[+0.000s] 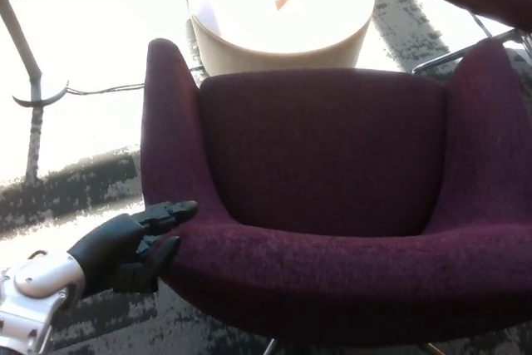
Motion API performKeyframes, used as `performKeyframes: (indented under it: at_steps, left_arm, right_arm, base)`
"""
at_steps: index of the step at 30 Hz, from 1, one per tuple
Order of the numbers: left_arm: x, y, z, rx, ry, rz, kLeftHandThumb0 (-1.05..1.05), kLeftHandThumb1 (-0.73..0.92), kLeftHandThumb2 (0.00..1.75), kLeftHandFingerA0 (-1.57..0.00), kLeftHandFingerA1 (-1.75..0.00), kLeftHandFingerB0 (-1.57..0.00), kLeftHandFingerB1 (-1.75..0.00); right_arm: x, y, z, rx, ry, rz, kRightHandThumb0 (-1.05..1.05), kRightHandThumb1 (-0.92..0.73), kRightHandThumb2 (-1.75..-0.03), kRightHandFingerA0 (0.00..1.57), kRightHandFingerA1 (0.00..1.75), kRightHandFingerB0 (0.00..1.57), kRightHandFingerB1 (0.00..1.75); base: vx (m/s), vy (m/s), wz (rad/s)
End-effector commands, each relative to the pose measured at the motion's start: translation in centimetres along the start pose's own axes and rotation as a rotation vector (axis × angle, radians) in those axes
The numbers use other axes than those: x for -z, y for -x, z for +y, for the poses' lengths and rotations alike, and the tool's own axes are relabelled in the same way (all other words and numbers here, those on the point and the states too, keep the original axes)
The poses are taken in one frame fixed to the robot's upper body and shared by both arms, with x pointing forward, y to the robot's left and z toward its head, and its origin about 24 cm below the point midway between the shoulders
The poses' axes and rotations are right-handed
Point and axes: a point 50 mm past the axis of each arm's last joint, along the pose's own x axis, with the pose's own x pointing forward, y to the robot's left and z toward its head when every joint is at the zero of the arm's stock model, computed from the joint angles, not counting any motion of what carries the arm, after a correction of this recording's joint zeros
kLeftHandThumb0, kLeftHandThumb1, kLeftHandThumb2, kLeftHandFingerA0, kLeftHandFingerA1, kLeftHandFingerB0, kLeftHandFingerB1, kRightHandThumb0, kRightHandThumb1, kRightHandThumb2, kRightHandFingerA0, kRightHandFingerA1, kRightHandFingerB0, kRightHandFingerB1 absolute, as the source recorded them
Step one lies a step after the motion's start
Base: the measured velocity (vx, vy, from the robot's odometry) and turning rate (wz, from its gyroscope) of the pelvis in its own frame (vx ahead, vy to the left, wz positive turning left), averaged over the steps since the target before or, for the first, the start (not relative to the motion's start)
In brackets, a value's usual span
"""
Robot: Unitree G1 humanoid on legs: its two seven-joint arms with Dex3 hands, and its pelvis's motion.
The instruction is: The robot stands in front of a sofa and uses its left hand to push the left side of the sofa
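The left hand (129, 247) lay with fingers spread and holding nothing, fingertips touching the left corner of the purple sofa (332, 205), which filled the middle of the view. The push looked under way; the next move called for steady pressure rightward against that arm. Beyond stood a round cream table (281, 14).

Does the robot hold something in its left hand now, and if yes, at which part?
Nothing is held. The left hand is open, its fingers pressed against the outer left side of the purple sofa, near the back corner.
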Motion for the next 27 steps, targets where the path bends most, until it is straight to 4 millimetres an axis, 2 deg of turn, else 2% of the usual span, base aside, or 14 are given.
performKeyframes:
  at_steps: [1, 6, 7, 14, 16, 27]
  left_arm:
    - [1.0, -2.0, -4.9, 0.187, 0.017, 0.084, -1.05, 0.91, 1.26, 0.00, -0.10, 0.00, -0.04]
    - [0.6, -2.5, -6.0, 0.208, 0.018, 0.075, -1.01, 0.92, 1.29, 0.00, -0.15, 0.00, -0.09]
    - [0.4, -2.7, -6.6, 0.224, 0.012, 0.073, -0.95, 0.91, 1.29, 0.00, -0.16, 0.00, -0.10]
    - [0.0, -3.7, -8.2, 0.237, -0.038, 0.132, -0.98, 0.92, 1.29, 0.00, -0.10, 0.00, -0.06]
    - [-0.6, -4.0, -9.0, 0.260, -0.039, 0.103, -1.04, 0.92, 1.29, 0.00, -0.05, 0.00, 0.00]
    - [-3.6, -6.0, -12.8, 0.357, -0.105, 0.062, -1.00, 0.92, 1.31, 0.00, -0.06, 0.00, -0.01]
  right_arm:
    - [0.2, 0.2, -0.3, 0.015, 0.006, 0.004, -0.70, -0.88, -0.67, 0.62, 0.43, 0.56, 0.41]
    - [0.2, 0.1, -0.4, 0.017, 0.023, 0.002, -0.69, -0.88, -0.67, 0.61, 0.43, 0.55, 0.41]
    - [0.2, 0.1, -0.3, 0.016, 0.010, 0.010, -0.70, -0.88, -0.67, 0.60, 0.42, 0.55, 0.41]
    - [0.3, 0.2, -0.4, 0.012, 0.014, 0.004, -0.70, -0.88, -0.67, 0.60, 0.43, 0.55, 0.41]
    - [0.2, 0.1, -0.5, 0.013, 0.020, -0.001, -0.69, -0.88, -0.67, 0.60, 0.43, 0.55, 0.41]
    - [-0.2, -0.1, -0.5, 0.015, 0.046, -0.018, -0.70, -0.90, -0.67, 0.61, 0.43, 0.56, 0.41]
  base:
    - [0.00, 0.000, 0.00]
    - [0.00, 0.000, 0.00]
    - [0.00, 0.000, 0.00]
    - [0.00, 0.000, 0.00]
    - [0.00, 0.000, 0.00]
    - [0.00, 0.000, 0.00]
